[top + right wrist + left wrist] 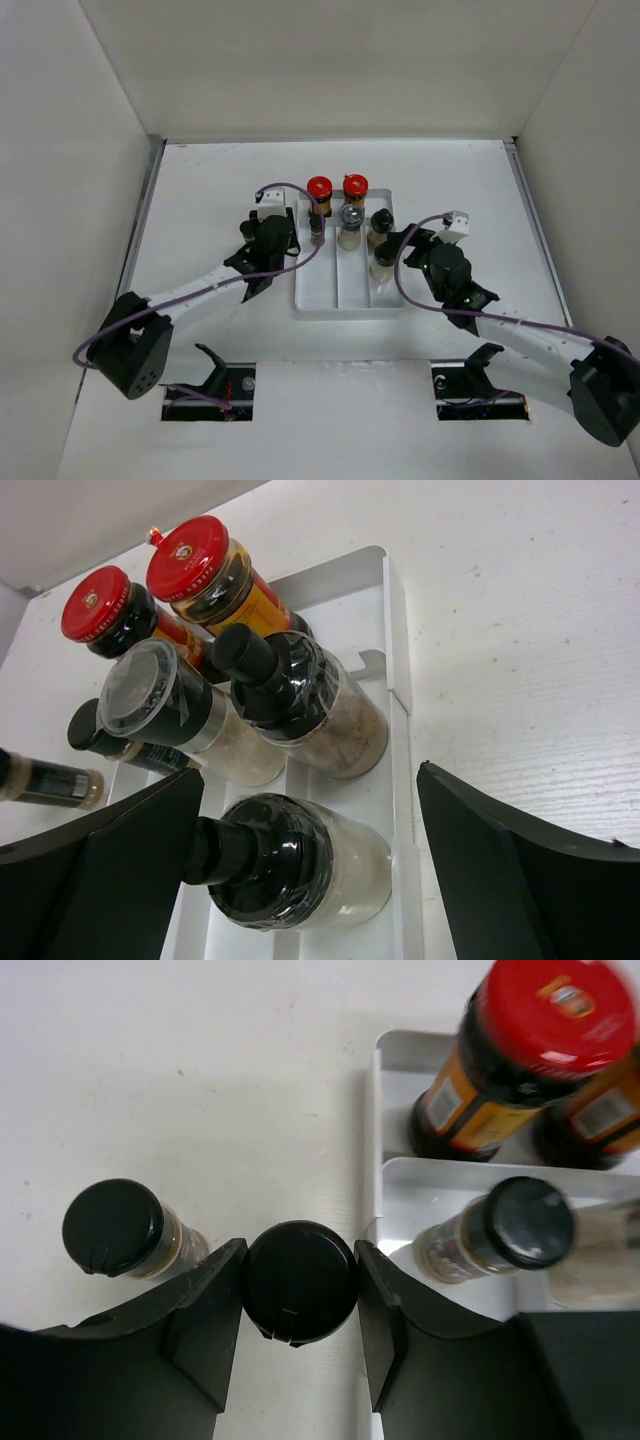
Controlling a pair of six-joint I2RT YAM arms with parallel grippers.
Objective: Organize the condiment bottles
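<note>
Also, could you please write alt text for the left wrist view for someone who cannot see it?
The left gripper clasps a black-capped jar held above the table just left of the white tray. A second jar stands further left; a red-lidded bottle stands in the tray.

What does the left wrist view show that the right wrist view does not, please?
Only left wrist: the left gripper closed on a black-capped jar beside the white tray, with a second black-capped jar further out.

Only right wrist: the open right gripper and two beige-filled jars in the tray. A cut-off jar at its left edge may be one of the outside ones; I cannot tell.

Both: the red-lidded jars, a small dark jar, a clear-capped jar (cut off in the left wrist view) and the tray.
</note>
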